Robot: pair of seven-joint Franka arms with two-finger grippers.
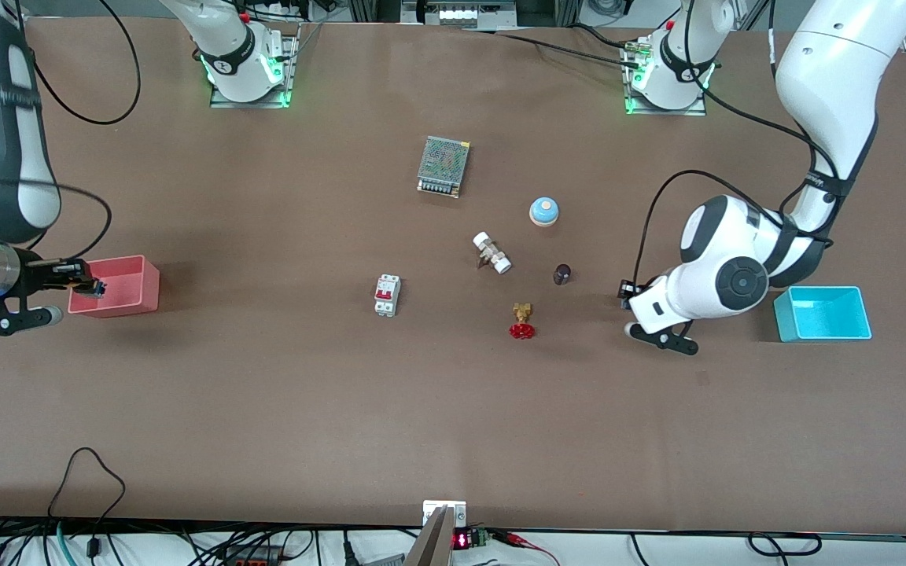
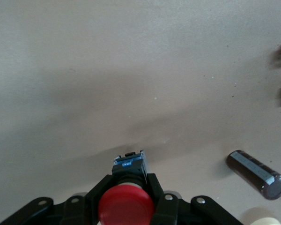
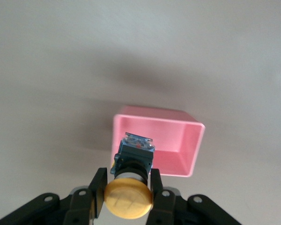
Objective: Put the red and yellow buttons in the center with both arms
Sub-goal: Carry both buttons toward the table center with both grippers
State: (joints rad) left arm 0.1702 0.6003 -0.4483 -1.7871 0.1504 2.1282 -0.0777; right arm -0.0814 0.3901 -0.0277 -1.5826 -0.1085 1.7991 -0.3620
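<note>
Right end effector (image 1: 85, 284): over the pink bin (image 1: 142, 292) at the right arm's end of the surface (image 1: 264, 393); fingers closed on the yellow button (image 3: 128, 198)
Yellow button: round orange-yellow mushroom cap on a short black body with a blue base; held in the air, well apart from the centre
Left end effector (image 1: 627, 297): over bare surface between the capacitor (image 1: 562, 273) and the blue bin (image 1: 823, 313); fingers clamped on the red button (image 2: 126, 205)
Red button: glossy red cap, dark body, blue base
Step well done: I judge both should travel inward level, lower until each base touches, then release; keep clear of the valve (image 1: 522, 321) and capacitor
</note>
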